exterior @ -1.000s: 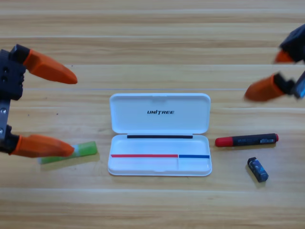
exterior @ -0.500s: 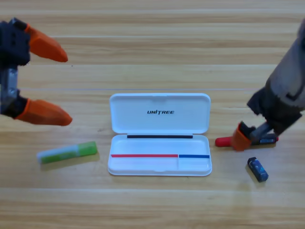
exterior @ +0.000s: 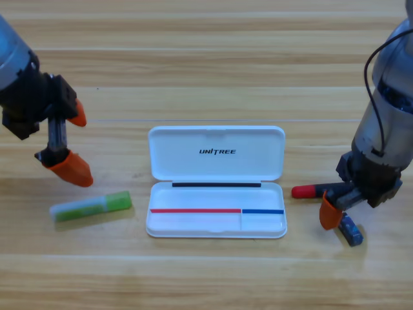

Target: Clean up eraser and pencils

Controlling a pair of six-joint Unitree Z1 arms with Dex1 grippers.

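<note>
Your eraser (exterior: 349, 230) lies on the table (exterior: 206, 58) at lower right, well to the right of the case (exterior: 216, 182), tilted, w/ its upper-left end tucked under the right gripper (exterior: 335, 205). Just above it the red pencil (exterior: 308, 190) lies roughly level; you only see its red left end and a bit of shaft, the rest is hidden by the gripper body. That right gripper comes down from the right edge and points down over the spot between red pencil and eraser; one orange jaw tip shows just left of the eraser, touching or nearly so, and I can't tell whether the jaws are spread or pressed together, nor whether they pinch anything. The green pencil (exterior: 91, 206) lies on the left, beside the case's lower half but apart from it, slightly tilted, whitish end to the left. Above it you've got the left gripper (exterior: 72, 143), coming in from the upper left; its jaws are spread, one near the wrist, the other lower, both still high above the table, nothing betw. them. The case sits mid-table, lid open and flat toward the top, tray toward you.
</note>
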